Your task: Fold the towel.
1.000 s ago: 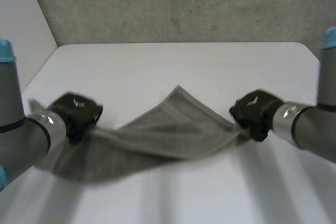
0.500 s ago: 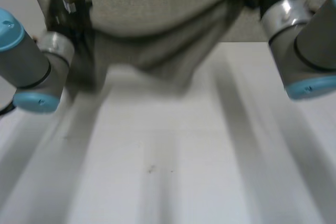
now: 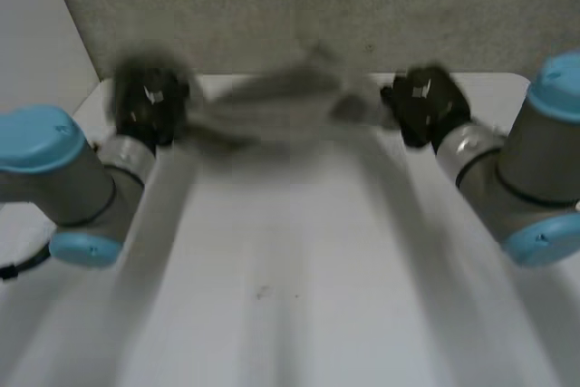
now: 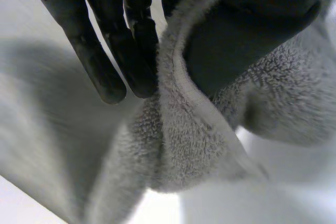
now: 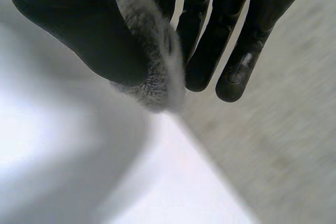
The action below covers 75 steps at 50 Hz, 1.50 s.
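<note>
Grey terry towel, judged soft, light and limp, was stretched over the far side of the white table, its 2 ends pinched between thumb and fingers of the left hand and right hand, the hemmed edges being the likeliest firm hold.

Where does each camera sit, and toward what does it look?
Head view: between and behind the arms, looking down at the table; both arms show, left hand and right hand holding the towel stretched between them.
Left wrist view: on the left wrist, looking along the palm; its thumb and fingers pinch the towel's hem.
Right wrist view: on the right wrist, along the palm; its hand pinches the towel.
Shared: the towel appears in all three.
</note>
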Each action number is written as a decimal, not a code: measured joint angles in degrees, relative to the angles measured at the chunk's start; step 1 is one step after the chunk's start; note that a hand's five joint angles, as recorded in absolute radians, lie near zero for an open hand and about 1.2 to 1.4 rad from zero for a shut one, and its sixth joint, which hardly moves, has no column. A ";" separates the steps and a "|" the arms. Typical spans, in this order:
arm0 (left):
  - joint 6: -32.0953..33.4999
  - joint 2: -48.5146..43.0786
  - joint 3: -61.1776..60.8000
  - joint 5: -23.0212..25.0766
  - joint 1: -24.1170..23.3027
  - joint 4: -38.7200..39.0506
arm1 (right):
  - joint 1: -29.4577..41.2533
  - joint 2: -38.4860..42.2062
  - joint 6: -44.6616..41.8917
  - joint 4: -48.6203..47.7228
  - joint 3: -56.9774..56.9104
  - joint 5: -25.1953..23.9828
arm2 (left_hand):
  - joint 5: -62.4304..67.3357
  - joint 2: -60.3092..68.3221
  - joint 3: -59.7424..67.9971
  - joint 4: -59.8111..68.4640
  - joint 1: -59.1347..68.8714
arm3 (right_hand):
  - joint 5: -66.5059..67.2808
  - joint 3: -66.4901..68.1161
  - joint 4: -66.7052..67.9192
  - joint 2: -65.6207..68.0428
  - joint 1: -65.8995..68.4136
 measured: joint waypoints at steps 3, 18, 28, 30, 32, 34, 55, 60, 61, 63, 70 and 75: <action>0.11 -1.58 -1.79 -0.04 -0.20 -5.47 | -0.80 1.70 -1.91 3.46 2.54 -0.18 | -7.21 -5.69 -6.23 -6.24 -7.49 | 0.01 0.00 0.00 0.00 0.00; -0.37 4.48 -7.64 -0.73 -0.62 -13.81 | -5.41 -2.61 -4.20 6.73 13.20 -0.66 | -38.69 -37.25 -36.41 -37.85 -37.64 | 0.05 0.00 0.00 0.00 0.00; -1.27 10.22 -10.10 -0.80 0.25 -13.70 | -8.12 -4.83 -2.38 0.15 17.35 -1.06 | -40.02 -38.49 -36.41 -39.14 -38.92 | 0.05 0.00 0.00 0.00 0.00; -1.77 11.13 -11.08 -0.68 0.93 -13.94 | -9.01 -4.90 -0.86 -0.63 17.63 -1.08 | -40.03 -38.48 -36.41 -39.14 -38.92 | 0.05 0.00 0.00 0.00 0.00; -2.74 12.08 -12.43 -0.48 2.03 -14.44 | -10.31 -4.91 1.87 -1.13 17.64 -1.18 | -39.91 -38.46 -36.41 -39.09 -38.92 | 0.05 0.00 0.00 0.00 0.00; -3.42 12.57 -13.16 -0.37 2.68 -14.83 | -11.01 -4.90 3.45 -1.22 17.51 -1.25 | -39.74 -38.32 -36.41 -38.92 -38.92 | 0.05 0.00 0.00 0.00 0.00; -11.47 10.57 -16.78 12.26 13.45 -22.86 | -12.93 -4.31 9.15 -0.96 17.05 -1.82 | -43.21 -41.79 -42.30 -42.39 -42.23 | 0.05 0.00 0.00 0.00 0.00; -11.35 6.69 -15.56 12.32 13.50 -18.19 | -12.69 -4.25 8.89 -1.03 17.48 -1.84 | -44.00 -42.49 -43.07 -43.16 -42.86 | 0.05 0.00 0.00 0.00 0.00; -11.32 5.55 -15.06 12.24 13.34 -17.24 | -12.65 -4.24 8.84 -1.07 17.60 -1.83 | -44.05 -42.61 -43.23 -43.28 -43.01 | 0.06 0.00 0.00 0.00 0.00; -11.29 4.29 -14.36 12.13 13.11 -16.45 | -12.62 -4.22 8.79 -1.15 17.73 -1.81 | -44.04 -42.61 -43.23 -43.28 -43.01 | 0.06 0.00 0.00 0.00 0.00; -11.32 1.04 -11.27 11.89 12.00 -15.73 | -12.51 -3.98 8.69 -1.36 17.99 -1.74 | -40.66 -39.34 -39.92 -39.87 -40.21 | 0.08 0.00 0.00 0.00 0.00; -11.35 -0.64 -8.97 11.82 10.70 -15.76 | -12.50 -3.66 8.67 -1.39 18.01 -1.67 | -36.01 -34.61 -35.24 -35.13 -35.30 | 0.12 0.00 0.00 0.00 0.00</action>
